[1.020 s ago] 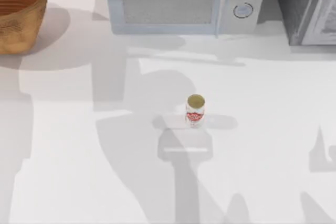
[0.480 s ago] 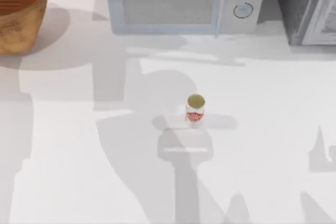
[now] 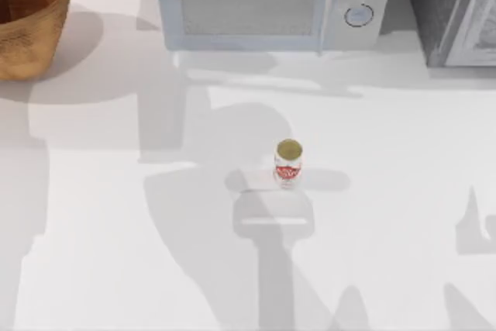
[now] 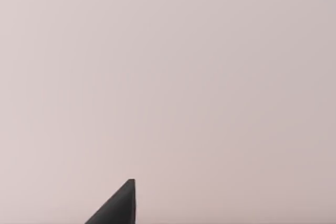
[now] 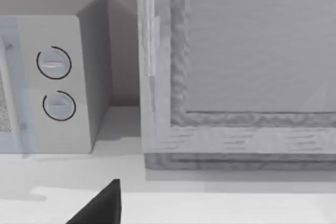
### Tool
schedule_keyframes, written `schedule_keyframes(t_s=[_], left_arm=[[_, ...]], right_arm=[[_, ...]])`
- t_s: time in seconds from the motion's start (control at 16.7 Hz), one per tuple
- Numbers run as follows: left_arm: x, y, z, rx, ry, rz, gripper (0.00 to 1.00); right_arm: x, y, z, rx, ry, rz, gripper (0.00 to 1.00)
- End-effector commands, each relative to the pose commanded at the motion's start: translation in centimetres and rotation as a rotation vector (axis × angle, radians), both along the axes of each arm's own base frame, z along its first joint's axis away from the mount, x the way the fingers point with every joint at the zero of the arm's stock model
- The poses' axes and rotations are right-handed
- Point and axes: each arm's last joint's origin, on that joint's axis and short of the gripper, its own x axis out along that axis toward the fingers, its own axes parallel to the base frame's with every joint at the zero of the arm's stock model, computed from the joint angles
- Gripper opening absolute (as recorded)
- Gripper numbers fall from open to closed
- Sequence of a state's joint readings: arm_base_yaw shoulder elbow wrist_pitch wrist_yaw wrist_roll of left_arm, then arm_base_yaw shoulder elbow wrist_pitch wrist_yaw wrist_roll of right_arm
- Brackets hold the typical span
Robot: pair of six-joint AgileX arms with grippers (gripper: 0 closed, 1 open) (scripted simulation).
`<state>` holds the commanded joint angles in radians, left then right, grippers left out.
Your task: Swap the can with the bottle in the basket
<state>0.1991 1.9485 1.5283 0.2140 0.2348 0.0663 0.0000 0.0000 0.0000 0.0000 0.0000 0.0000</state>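
Near the middle of the table [image 3: 403, 191], in front of the microwave [image 3: 267, 4], your can [image 3: 287, 163] stood upright, same spot as a second earlier. The basket [image 3: 31, 32] sat well left of the microwave, cut off by the frame edge; a small dark bit had appeared inside it, too little to identify. Each wrist view caught just one dark fingertip [image 4: 118, 205], [image 5: 102, 207], so you couldn't tell whether either gripper was clenched.

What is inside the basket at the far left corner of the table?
The basket shows its ribbed brown inner wall, with a small dark shape at the picture's left edge, too cut off to name. Its bottom lies outside the picture.
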Motion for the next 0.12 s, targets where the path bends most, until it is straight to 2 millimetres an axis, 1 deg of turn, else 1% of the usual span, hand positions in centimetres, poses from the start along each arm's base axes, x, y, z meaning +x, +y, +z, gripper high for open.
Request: schedule_keyframes(t_s=[0.12], left_arm=[[0.0,0.0,0.0,0.0,0.0,0.0,1.0]], right_arm=[[0.0,0.0,0.0,0.0,0.0,0.0,1.0]])
